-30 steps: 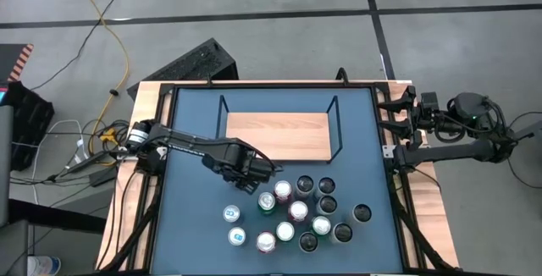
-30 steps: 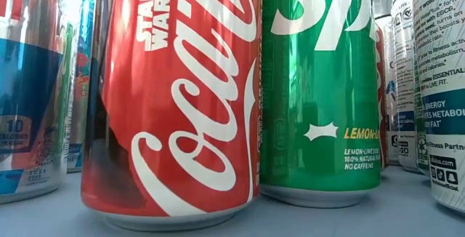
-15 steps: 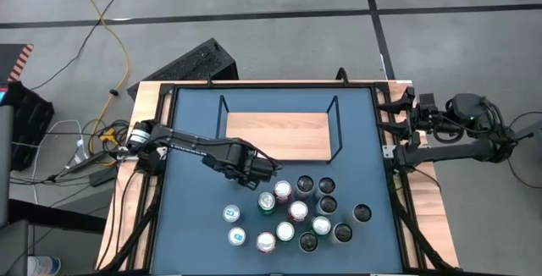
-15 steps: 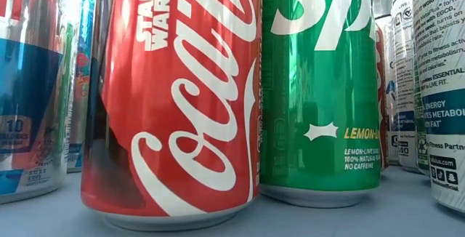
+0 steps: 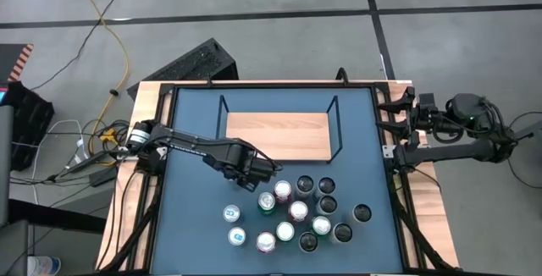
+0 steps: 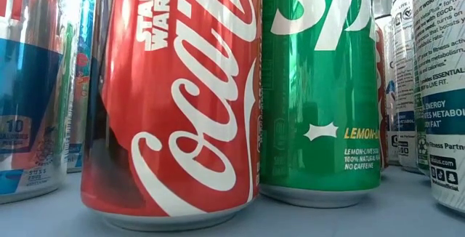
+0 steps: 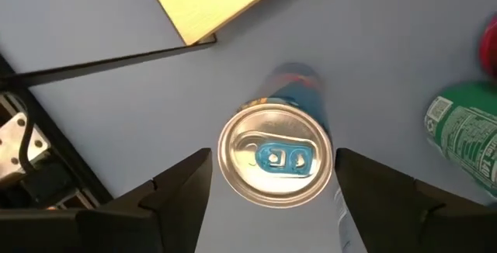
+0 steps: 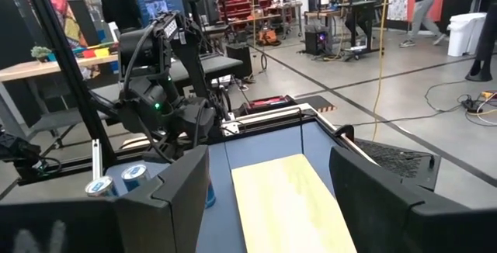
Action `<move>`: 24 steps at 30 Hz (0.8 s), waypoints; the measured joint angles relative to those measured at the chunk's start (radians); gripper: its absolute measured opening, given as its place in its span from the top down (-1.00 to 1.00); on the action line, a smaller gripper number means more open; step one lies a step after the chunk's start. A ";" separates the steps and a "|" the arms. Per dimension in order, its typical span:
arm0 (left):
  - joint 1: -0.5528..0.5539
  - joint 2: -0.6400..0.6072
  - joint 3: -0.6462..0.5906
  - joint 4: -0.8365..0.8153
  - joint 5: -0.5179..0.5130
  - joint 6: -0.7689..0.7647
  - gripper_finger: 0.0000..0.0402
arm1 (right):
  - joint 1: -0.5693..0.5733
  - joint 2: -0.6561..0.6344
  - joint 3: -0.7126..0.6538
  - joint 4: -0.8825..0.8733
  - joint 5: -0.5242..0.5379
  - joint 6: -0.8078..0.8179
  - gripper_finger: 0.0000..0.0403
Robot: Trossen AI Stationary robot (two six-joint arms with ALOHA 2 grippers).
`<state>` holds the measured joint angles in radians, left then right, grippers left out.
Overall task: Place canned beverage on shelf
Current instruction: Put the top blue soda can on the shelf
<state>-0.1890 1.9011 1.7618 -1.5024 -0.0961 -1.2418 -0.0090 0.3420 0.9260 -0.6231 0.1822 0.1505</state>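
Observation:
A silver-topped can with a blue tab (image 7: 276,157) stands upright on the blue tabletop. My left gripper (image 7: 273,160) is open above it, with one dark finger on either side of the can's top and a gap to each. In the high view my left gripper (image 5: 254,174) is between the wooden shelf (image 5: 277,136) and a cluster of several upright cans (image 5: 292,212). The shelf's board lies flat on the tabletop inside its black wire frame. My right gripper (image 8: 268,206) is open and empty at the table's right edge (image 5: 391,111).
A green can (image 7: 466,133) stands beside the blue-tabbed one. The low view is filled by a red cola can (image 6: 171,99) and a green can (image 6: 320,84) close to the camera. The shelf's black rails (image 5: 335,128) stand upright at its ends. People stand in the room beyond the table.

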 joint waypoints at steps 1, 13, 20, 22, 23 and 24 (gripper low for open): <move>0.000 0.000 0.000 0.000 0.007 0.002 -0.38 | 0.000 0.000 0.000 0.000 0.000 0.000 -0.30; 0.000 0.000 0.000 0.015 0.013 -0.035 -0.55 | 0.000 0.000 0.000 0.000 0.000 0.000 -0.30; 0.001 -0.003 -0.048 0.049 0.013 -0.044 -0.54 | 0.000 0.000 0.000 -0.004 0.000 0.000 -0.30; 0.001 0.000 -0.079 0.057 0.043 -0.041 -0.54 | 0.000 0.000 0.000 -0.009 0.000 0.000 -0.30; 0.001 0.000 -0.094 0.071 0.057 -0.038 -0.54 | 0.000 0.000 0.000 -0.009 0.000 0.000 -0.30; 0.001 -0.001 -0.107 0.089 0.069 -0.038 -0.54 | 0.000 0.000 0.000 -0.010 0.000 0.000 -0.30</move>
<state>-0.1883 1.8999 1.6544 -1.4133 -0.0274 -1.2800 -0.0086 0.3420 0.9260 -0.6331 0.1825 0.1505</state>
